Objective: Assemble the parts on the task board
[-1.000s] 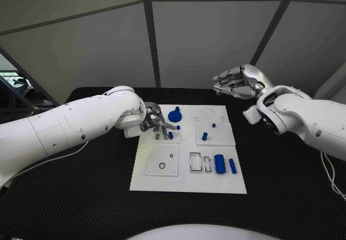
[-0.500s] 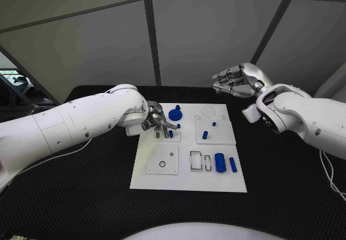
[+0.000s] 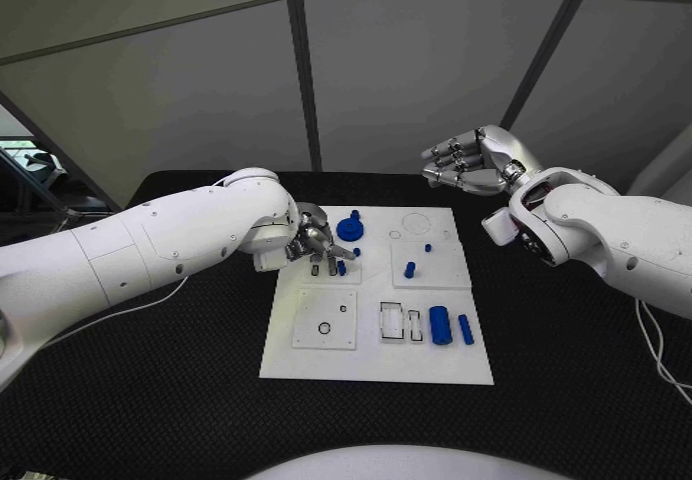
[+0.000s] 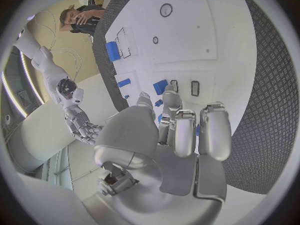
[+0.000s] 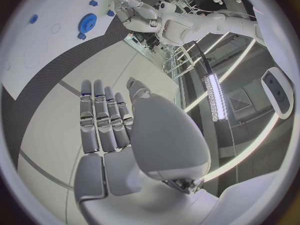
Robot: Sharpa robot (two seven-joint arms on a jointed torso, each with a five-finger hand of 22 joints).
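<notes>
Since the earlier frames the left robot hand (image 3: 319,246) has crept slightly up the flat white task board (image 3: 378,365) toward the round blue gear-shaped part (image 3: 349,230); the right robot hand (image 3: 469,163) has barely shifted, raised beyond the board's far right corner. The board lies in the middle of a black textured tabletop (image 3: 173,390), with grey wall panels behind it. The left robot hand's fingers (image 4: 186,135) are curled down over the small blue pegs (image 3: 340,268) near the board's left edge; whether they pinch one is hidden beneath them. The right robot hand's fingers (image 5: 100,117) lie straight and side by side, holding nothing. A thick blue cylinder (image 3: 440,326) and a slimmer blue bar (image 3: 466,331) lie at the board's near right.
</notes>
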